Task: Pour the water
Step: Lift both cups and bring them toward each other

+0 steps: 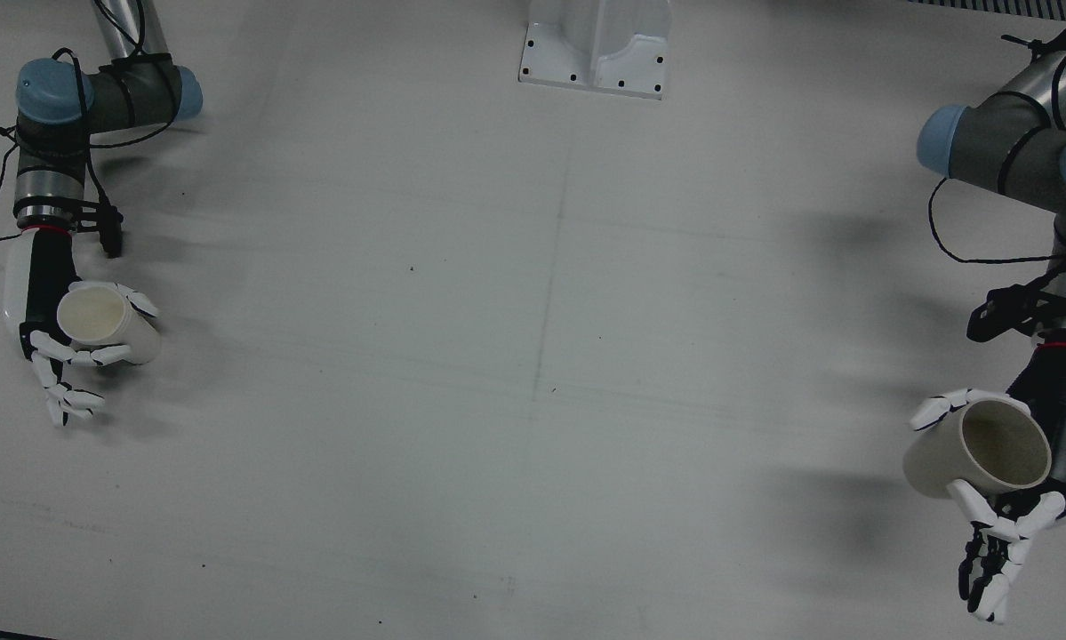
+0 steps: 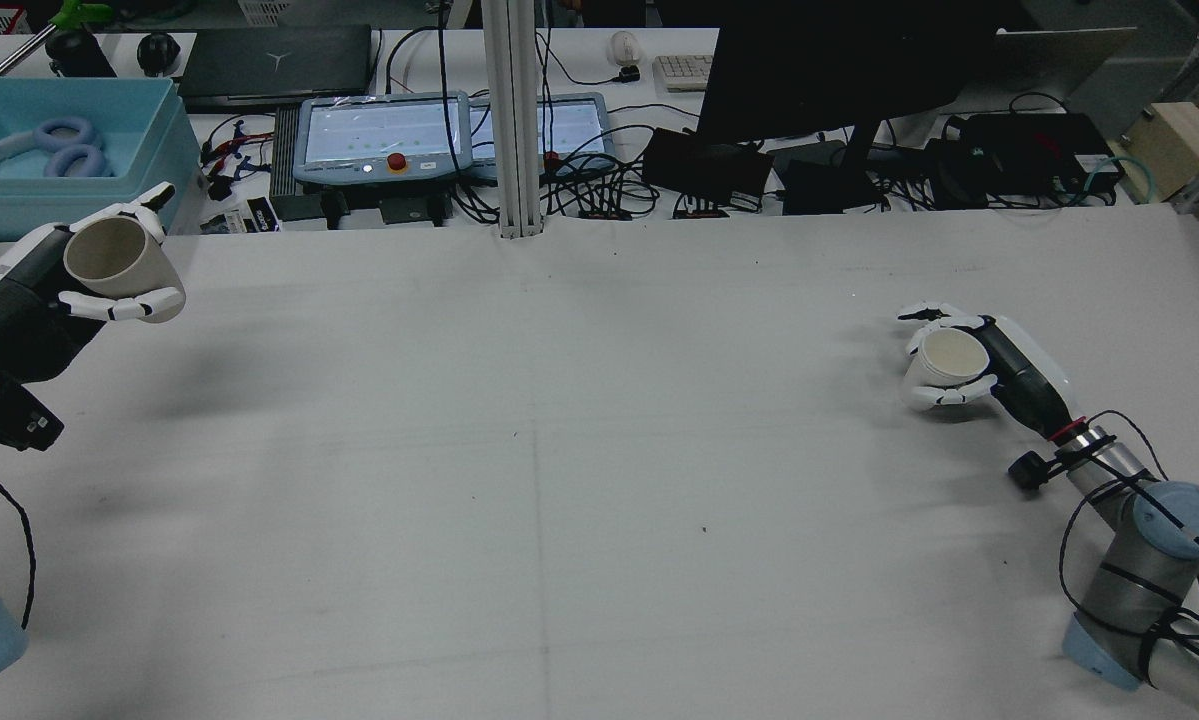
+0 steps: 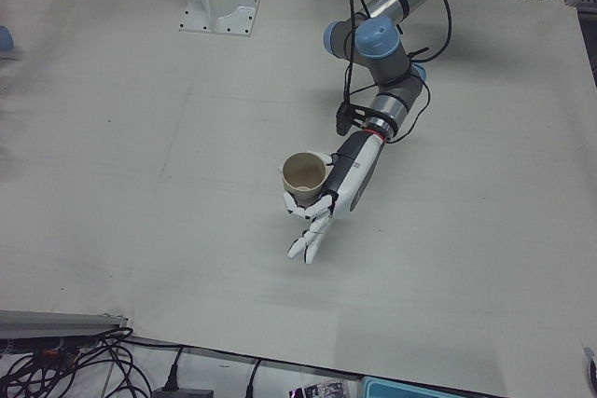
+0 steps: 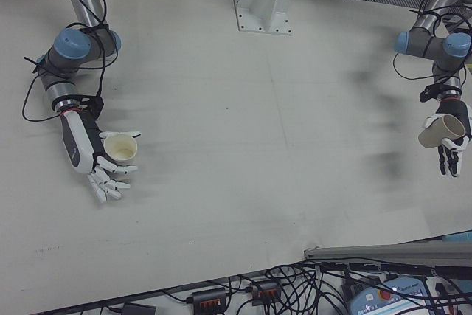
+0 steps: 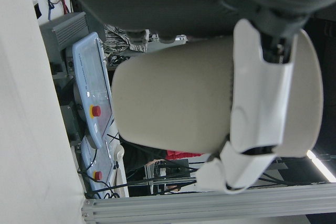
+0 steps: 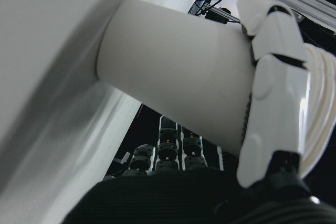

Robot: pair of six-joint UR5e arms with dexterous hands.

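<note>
My left hand [image 2: 49, 300] is shut on a beige cup [image 2: 119, 262] and holds it well above the table at the far left edge, mouth tilted up. It also shows in the front view [image 1: 986, 449], the left-front view [image 3: 303, 179] and the left hand view [image 5: 178, 103]. My right hand [image 2: 974, 365] is shut on a white cup [image 2: 944, 365] low at the table's right side, roughly upright. That cup also shows in the front view [image 1: 106, 324], the right-front view [image 4: 122, 149] and the right hand view [image 6: 173, 98]. I cannot tell whether its base touches the table.
A white mount base [image 1: 595, 49] stands at the robot's edge of the table [image 1: 533, 356]. Beyond the far edge are two teach pendants [image 2: 379, 135], a monitor [image 2: 839, 70], a light blue bin [image 2: 49, 150] and cables.
</note>
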